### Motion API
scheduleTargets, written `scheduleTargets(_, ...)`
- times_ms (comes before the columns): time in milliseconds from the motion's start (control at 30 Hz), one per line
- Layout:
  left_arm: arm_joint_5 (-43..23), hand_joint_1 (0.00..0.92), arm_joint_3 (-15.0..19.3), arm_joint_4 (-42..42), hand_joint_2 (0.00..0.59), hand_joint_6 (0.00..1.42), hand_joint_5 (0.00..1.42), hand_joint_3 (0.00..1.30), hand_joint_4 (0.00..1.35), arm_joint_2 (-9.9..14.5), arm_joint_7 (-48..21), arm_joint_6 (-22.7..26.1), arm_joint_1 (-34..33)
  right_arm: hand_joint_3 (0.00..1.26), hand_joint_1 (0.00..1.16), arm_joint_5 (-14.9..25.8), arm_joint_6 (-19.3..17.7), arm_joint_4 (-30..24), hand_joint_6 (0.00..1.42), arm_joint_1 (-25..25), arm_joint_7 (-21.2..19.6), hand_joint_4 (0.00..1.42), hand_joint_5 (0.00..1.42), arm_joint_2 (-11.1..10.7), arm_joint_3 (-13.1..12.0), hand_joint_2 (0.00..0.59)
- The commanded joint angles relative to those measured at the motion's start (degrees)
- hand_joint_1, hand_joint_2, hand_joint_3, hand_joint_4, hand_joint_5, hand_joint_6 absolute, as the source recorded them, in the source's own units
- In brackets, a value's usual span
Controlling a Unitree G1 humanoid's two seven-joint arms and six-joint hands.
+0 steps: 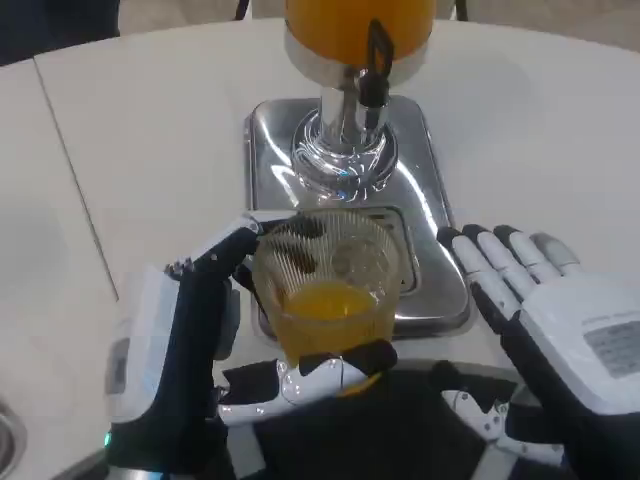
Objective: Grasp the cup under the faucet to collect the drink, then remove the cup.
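Orange juice already sits in the bottom part of the ribbed clear plastic cup (328, 290), so I judge the collecting step done or nearly so. My left hand (215, 340) is wrapped around the cup, fingers on its left side and across its front near the bottom, holding it over the front of the dispenser's chrome drip tray (432, 210). The cup seems to sit forward of the black faucet lever (377, 62), toward me, so I take it the removal is under way; I can't tell whether the base is clear of the tray. What's left is carrying it clear and setting it on the white table (150, 150). My right hand (545, 320) holds nothing, fingers stretched out flat beside the tray. By count: one cup, one juice dispenser (345, 100) with one faucet, one tray, two hands.
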Motion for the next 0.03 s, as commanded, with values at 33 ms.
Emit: scheduleTargets(33,-0.7,0.667,-0.2,-0.7,0.000,1.42,1.35,1.17,1.01,-0.8,0.0,-1.0,-0.1,0.00,0.40,-0.6,0.0,-1.6,0.00,1.5,0.2,0.00,0.00,0.6,0.3,0.462)
